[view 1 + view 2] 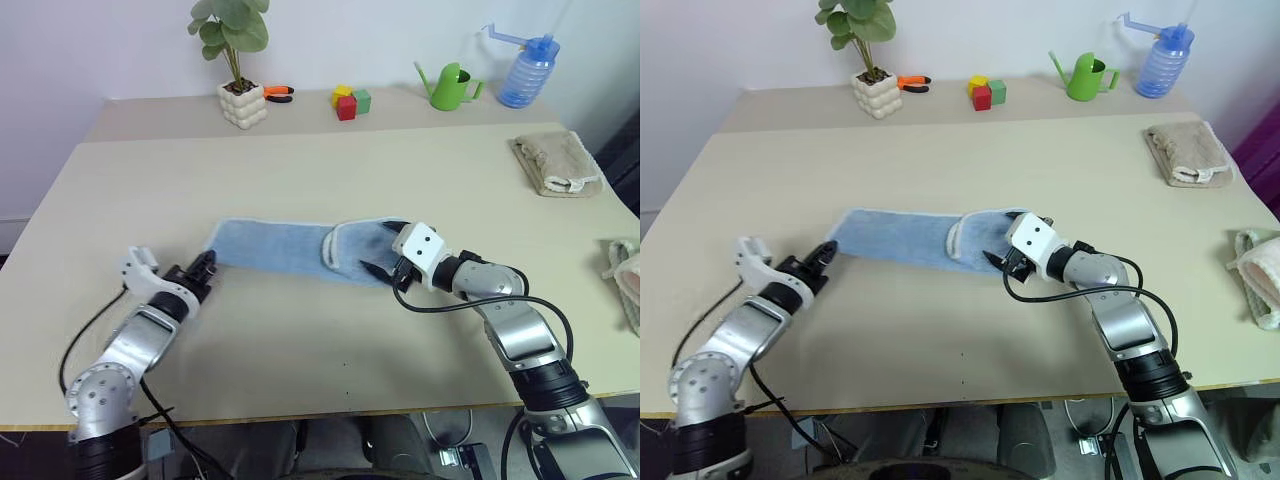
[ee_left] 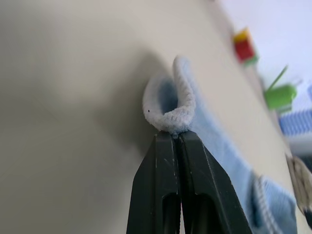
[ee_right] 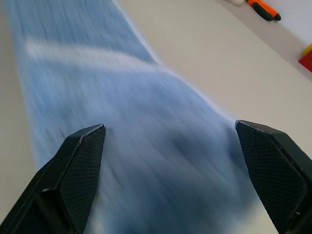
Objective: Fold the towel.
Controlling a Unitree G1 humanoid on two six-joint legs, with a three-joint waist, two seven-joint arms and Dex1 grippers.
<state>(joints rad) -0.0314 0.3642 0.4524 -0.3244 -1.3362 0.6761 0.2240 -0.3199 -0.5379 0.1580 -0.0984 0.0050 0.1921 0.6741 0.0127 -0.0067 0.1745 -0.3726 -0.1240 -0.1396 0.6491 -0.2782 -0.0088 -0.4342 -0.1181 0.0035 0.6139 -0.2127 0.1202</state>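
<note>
Clamped black fingers (image 2: 173, 161) of left gripper (image 1: 206, 268), pinching the corded corner of light blue terry towel (image 1: 275, 245) at lower left of frame. Spread wide over the rolled-back right end, right gripper (image 1: 388, 272), grasping nothing. Best: lift high, carry corner across to the right, keep edges aligned. Soft, limp, nubby pile, stretched mid-frame on smooth beige table (image 1: 300, 160).
</note>
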